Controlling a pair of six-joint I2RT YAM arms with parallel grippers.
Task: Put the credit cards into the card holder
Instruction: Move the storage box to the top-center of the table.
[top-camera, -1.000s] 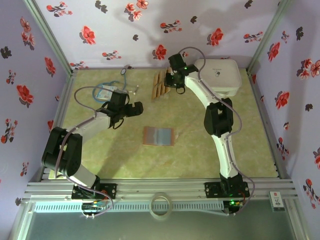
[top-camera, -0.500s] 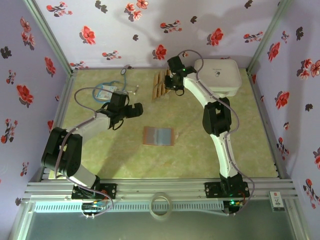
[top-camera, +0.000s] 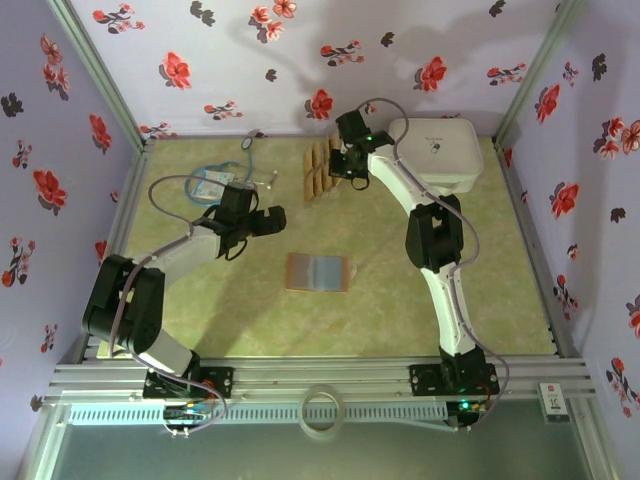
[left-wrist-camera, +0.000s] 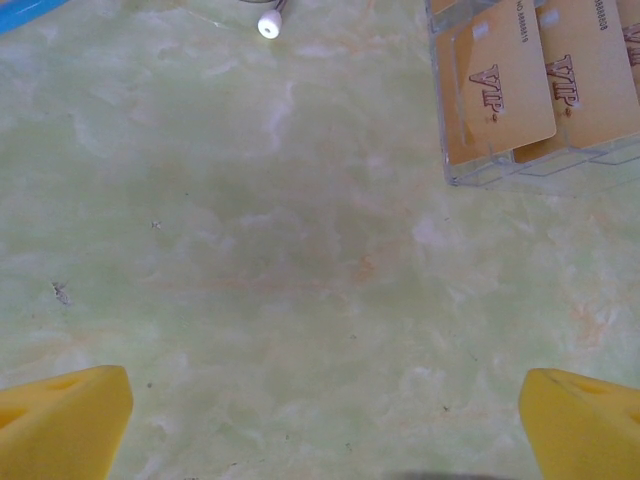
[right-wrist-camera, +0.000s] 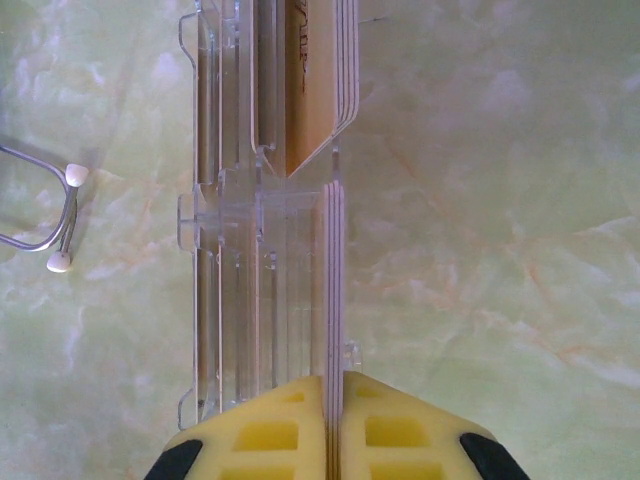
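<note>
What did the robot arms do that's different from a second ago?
The right gripper closed on the edge of the credit cards standing in the clear stand, and now pinches them. It hardly shifted otherwise. The left gripper stayed open and still above the table, and the card holder stayed lying open in the middle.

The right gripper has closed, its pads now pinching the upright credit cards.
</note>
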